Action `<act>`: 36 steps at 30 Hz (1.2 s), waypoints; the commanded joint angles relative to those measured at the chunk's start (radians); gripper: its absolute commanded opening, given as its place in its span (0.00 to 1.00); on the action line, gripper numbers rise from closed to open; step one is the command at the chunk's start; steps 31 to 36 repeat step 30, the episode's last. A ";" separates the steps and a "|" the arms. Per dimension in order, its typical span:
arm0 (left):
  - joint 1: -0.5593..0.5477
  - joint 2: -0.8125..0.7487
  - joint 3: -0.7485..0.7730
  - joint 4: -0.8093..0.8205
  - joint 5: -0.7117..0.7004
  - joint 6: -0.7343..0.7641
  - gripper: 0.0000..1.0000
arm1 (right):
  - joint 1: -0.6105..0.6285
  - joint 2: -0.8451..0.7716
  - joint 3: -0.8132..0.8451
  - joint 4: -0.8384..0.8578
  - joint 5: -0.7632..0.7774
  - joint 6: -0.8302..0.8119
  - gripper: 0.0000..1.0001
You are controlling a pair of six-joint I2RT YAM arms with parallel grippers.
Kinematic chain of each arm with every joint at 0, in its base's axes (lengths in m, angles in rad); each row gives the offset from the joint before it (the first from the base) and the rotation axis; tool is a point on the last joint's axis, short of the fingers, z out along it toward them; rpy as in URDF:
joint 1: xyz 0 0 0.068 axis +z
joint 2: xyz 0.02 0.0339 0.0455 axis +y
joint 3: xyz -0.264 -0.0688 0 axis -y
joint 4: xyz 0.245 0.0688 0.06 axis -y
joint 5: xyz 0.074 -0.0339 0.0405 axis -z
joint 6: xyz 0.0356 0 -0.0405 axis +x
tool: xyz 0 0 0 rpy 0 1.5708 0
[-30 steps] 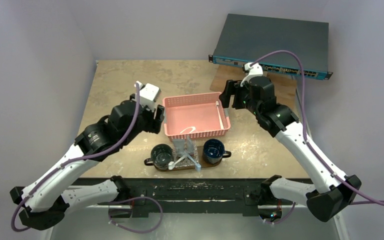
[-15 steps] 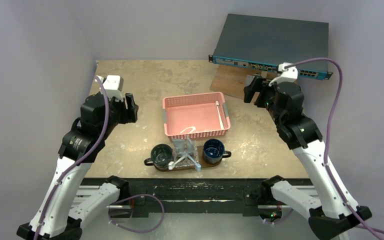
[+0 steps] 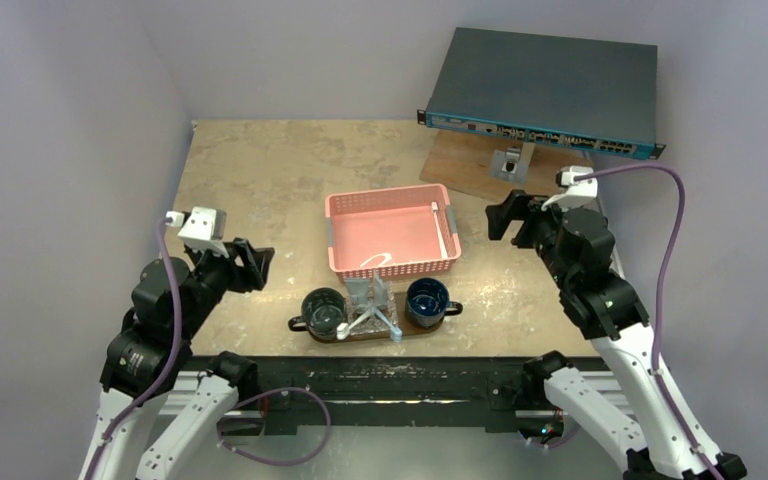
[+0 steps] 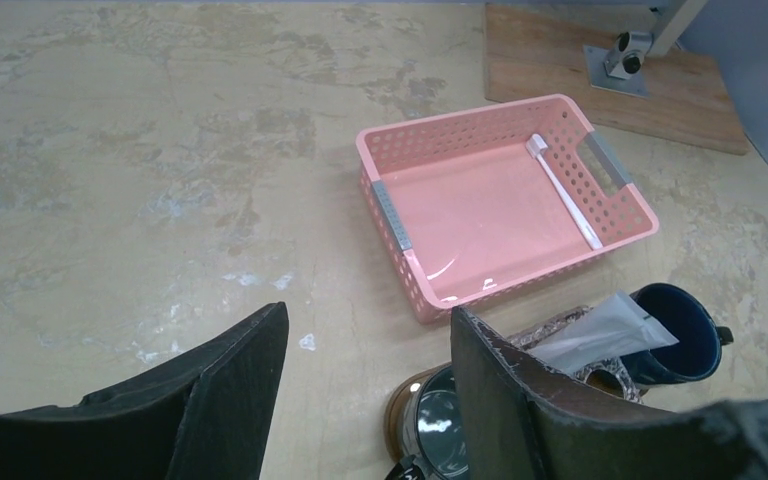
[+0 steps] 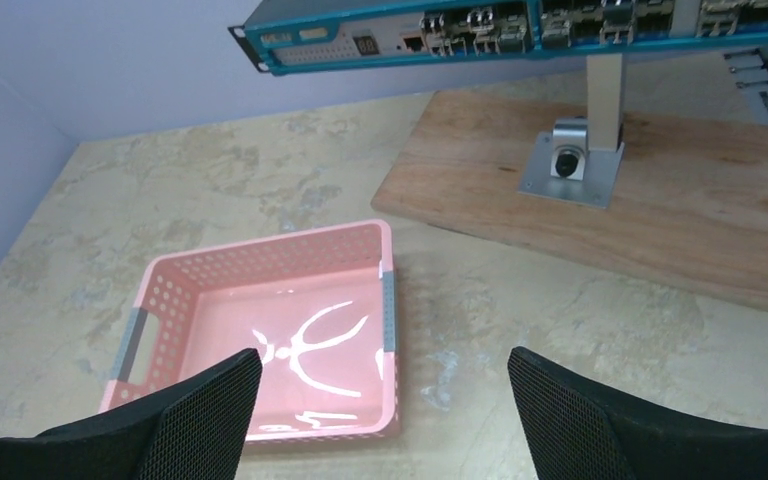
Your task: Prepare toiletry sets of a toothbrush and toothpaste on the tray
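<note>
Beige table [image 3: 260, 170] | tray [image 3: 415, 331] lies between (well apart from) left pincer [image 3: 256, 266] and right pincer [image 3: 500, 216] | both spread, empty

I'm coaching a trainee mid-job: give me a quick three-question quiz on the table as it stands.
1. True or false: the pink basket is empty.
2. What stands at each end of the tray? A) dark mugs B) glass bottles C) white bowls
3. Fill in: the left gripper and right gripper are both ____, holding nothing.
Key: 1 false, a pale toothbrush lies inside; 2 A; 3 open.
</note>
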 commanded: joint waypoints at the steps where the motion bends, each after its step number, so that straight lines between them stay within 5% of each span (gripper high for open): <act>1: 0.006 -0.064 -0.063 0.036 0.062 -0.028 0.60 | -0.004 -0.044 -0.079 0.089 -0.046 0.019 0.96; 15: 0.006 -0.167 -0.144 0.039 0.161 -0.051 0.66 | -0.005 -0.298 -0.335 0.250 -0.065 0.116 0.99; 36: 0.006 -0.194 -0.155 0.048 0.178 -0.029 0.67 | -0.005 -0.364 -0.349 0.261 -0.079 0.130 0.99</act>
